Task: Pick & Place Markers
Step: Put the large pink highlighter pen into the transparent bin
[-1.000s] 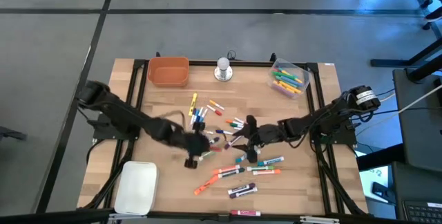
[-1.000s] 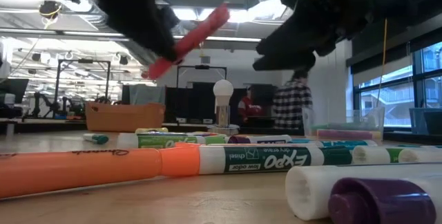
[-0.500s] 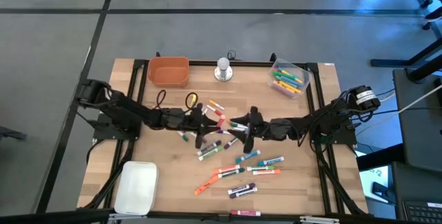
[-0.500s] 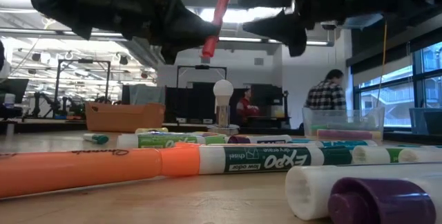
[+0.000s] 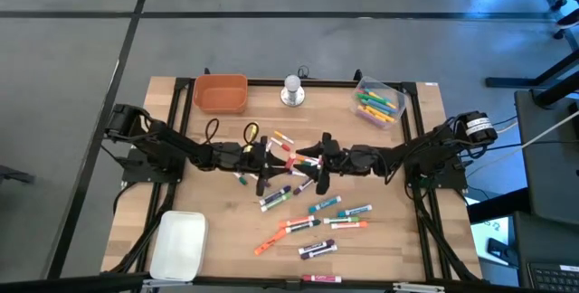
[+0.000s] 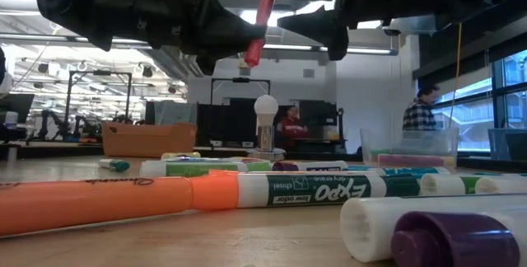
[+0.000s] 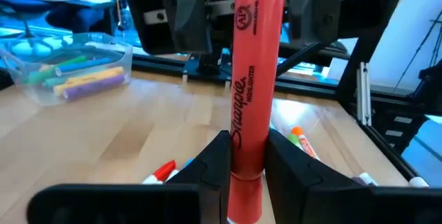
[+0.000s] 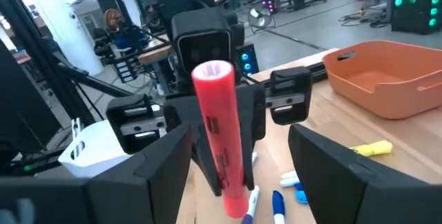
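Observation:
A red marker [image 7: 252,79] is clamped in my left gripper [image 7: 246,175], above the middle of the table [image 5: 425,239]. The marker slants upward toward my right gripper [image 8: 245,158], which faces it from the table's right. That gripper is open, with one finger on either side of the marker's free end [image 8: 210,72], and it does not touch it. The high view shows the two grippers, left [image 5: 271,159] and right [image 5: 317,161], close together. Many other markers [image 5: 308,225] lie scattered flat on the wood. My left gripper pinches the red marker near its lower end [image 7: 246,162] between its two fingers [image 7: 214,169]. The fingers come in level from the table's left. The marker is lifted clear of the table and sticks out past the fingertips, tilted up toward the other gripper.
At the far edge stand an orange tray [image 5: 220,93], a silver knob-like object [image 5: 291,90] and a clear bin [image 5: 377,101] holding coloured markers. A white tray [image 5: 178,244] lies at the near left. People move about in the room behind [image 6: 420,114].
My left gripper has swung from nearer the table's near edge toward the middle and turned level, carrying the red marker, which now stands steeper. For the last half second it has moved only slightly. My right gripper has risen, tipped toward level and drawn in around the marker's free end.

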Controlling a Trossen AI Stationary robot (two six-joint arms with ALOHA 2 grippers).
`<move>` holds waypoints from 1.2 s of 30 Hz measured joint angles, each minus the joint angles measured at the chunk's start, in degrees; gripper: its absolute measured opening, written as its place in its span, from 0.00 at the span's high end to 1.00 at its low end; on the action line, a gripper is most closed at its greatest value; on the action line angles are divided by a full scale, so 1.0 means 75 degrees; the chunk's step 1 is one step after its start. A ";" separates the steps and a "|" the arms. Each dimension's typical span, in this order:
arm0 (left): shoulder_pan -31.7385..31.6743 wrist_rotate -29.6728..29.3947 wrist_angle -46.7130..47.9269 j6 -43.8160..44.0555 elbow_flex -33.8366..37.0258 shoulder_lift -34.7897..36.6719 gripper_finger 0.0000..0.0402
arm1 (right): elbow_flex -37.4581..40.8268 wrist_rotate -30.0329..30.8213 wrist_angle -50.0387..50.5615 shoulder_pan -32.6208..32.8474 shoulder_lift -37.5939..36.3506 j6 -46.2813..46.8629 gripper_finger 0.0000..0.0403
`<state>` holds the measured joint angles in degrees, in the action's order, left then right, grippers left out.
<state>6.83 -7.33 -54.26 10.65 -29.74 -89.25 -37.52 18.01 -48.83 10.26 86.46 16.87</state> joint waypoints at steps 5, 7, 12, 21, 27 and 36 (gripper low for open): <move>-0.0084 -0.0041 -0.0164 0.0315 0.0000 0.0000 0.85 | -0.0003 -0.0038 0.0004 0.0001 0.0003 -0.0357 0.40; -0.0172 -0.0064 -0.0149 0.0546 0.0000 0.0000 0.85 | -0.0003 -0.0037 0.0004 0.0004 0.0003 -0.0441 0.40; -0.0333 0.0084 -0.0152 0.0744 0.0000 0.0000 0.85 | -0.0006 -0.0031 0.0030 0.0009 0.0003 -0.0479 0.40; -0.0341 0.0204 -0.0157 0.0909 0.0000 0.0000 0.85 | -0.0006 0.0171 -0.0025 0.0012 0.0009 -0.0481 0.40; -0.0341 0.0140 -0.0154 0.1106 0.0000 0.0000 0.85 | -0.0009 0.0252 -0.0025 0.0012 0.0009 -0.0511 0.40; -0.0338 0.0134 -0.0154 0.1173 0.0000 0.0000 0.85 | -0.0009 0.0226 -0.0060 0.0012 0.0009 -0.0513 0.40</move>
<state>4.29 -6.33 -55.42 19.45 -29.74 -89.25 -37.58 19.71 -49.27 10.35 86.52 13.02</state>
